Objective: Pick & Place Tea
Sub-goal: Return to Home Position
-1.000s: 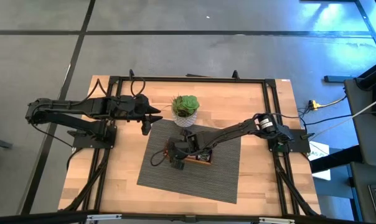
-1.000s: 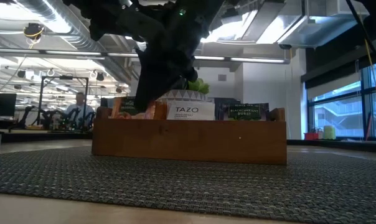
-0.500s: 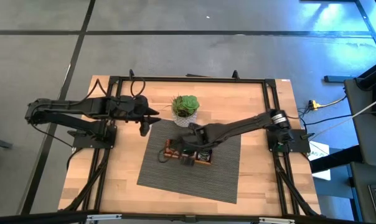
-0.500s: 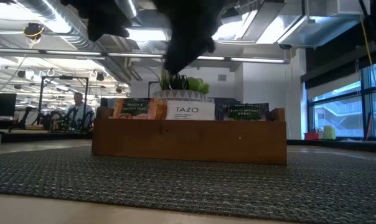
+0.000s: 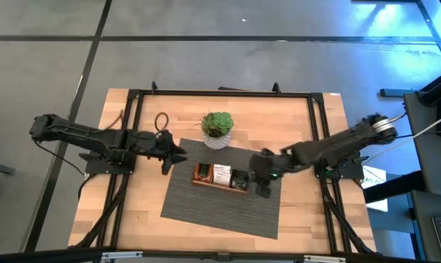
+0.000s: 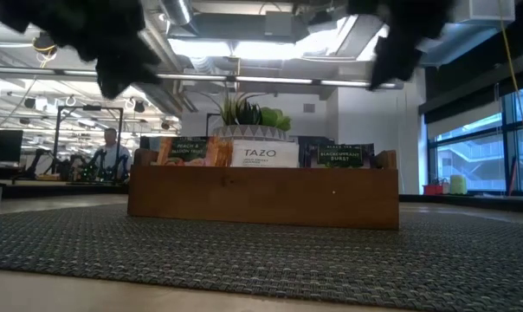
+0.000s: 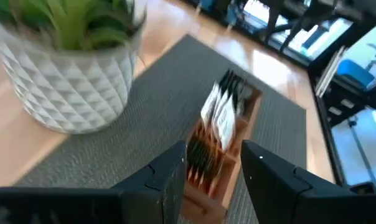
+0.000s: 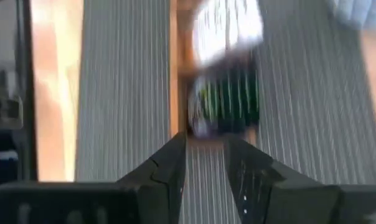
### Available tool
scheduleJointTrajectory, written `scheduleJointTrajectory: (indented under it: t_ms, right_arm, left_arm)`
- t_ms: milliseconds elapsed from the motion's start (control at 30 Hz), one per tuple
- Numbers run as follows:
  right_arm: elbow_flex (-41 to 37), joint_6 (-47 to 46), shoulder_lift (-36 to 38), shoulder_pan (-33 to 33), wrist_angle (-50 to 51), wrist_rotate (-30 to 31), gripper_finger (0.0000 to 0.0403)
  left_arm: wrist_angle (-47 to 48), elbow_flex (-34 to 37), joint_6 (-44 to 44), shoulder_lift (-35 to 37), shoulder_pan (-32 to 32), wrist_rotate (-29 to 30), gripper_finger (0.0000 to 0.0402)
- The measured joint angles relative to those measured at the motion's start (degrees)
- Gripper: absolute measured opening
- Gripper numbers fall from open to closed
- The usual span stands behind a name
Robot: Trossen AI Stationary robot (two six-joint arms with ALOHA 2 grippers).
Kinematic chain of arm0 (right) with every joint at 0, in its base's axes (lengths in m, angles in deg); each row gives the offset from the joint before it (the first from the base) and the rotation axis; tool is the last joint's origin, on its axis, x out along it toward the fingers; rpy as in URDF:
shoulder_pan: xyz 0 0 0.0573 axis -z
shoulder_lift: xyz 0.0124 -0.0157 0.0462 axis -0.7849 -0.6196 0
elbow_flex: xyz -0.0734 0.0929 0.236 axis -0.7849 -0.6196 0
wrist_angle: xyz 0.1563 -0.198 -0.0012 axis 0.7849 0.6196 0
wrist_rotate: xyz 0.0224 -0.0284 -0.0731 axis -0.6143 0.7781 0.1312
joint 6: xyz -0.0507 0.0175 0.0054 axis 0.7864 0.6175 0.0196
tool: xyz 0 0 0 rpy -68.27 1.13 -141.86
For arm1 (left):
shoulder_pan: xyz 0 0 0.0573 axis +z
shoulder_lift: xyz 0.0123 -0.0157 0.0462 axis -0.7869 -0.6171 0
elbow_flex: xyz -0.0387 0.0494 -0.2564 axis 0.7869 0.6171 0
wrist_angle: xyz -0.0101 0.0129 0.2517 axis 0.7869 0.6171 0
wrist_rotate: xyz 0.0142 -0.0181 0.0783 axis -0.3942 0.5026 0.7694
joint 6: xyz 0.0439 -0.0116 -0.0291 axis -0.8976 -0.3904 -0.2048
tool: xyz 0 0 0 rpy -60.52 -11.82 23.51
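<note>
The tea sachets (image 6: pixel 264 154) stand upright in the wooden tray (image 6: pixel 261 198) on the mat (image 5: pixel 206 208); the right claw (image 5: pixel 258 179) hangs beside the tray's end, narrowly parted, empty. The left claw (image 5: pixel 175 153) hovers near the plant pot (image 5: pixel 217 139), likewise parted, empty.

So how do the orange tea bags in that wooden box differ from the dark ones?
The orange tea bags are bright orange-red and fill the end compartment of the wooden tray nearest the left hand; the dark tea bags are near-black with pale lettering and fill the opposite end, nearest the right hand. White ones sit between them. Both kinds are small flat sachets standing upright; both open hands hover clear of them.
</note>
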Motion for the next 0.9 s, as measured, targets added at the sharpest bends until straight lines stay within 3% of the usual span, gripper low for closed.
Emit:
scheduleJointTrajectory:
  t_ms: [167,400,567,700,800,900]
  right_arm:
    - [-14.01,-7.04,6.23,-1.38,-3.0,-0.05,0.0113]
    - [-26.87,-10.8,6.72,-1.36,-9.84,1.69,0.0113]
    - [-32.76,-10.22,6.72,-1.1,-10.13,6.35,0.0113]
    - [-35.9,-9.36,7.07,-1.17,-11.24,9.66,0.0113]
    - [-36.73,-10.53,7.11,-1.19,-11.64,11.6,0.0113]
    - [-36.64,-10.69,7.0,-1.15,-11.28,13.17,0.0113]
  left_arm:
    - [-6.4,5.15,3.6,-6.84,-1.99,2.15,0.0148]
    - [-5.77,6.01,5.44,-18.94,-2.76,5.2,0.0148]
    - [-4.9,5.99,9.52,-29.07,-3.35,5.35,0.0148]
    - [-7.63,5.22,14.4,-35.6,-6.55,8.88,0.0148]
    - [-8.97,4.87,16.95,-36.9,-9.85,11.88,0.0148]
    - [-8.57,3.94,18.84,-35.98,-13.02,10.46,0.0148]
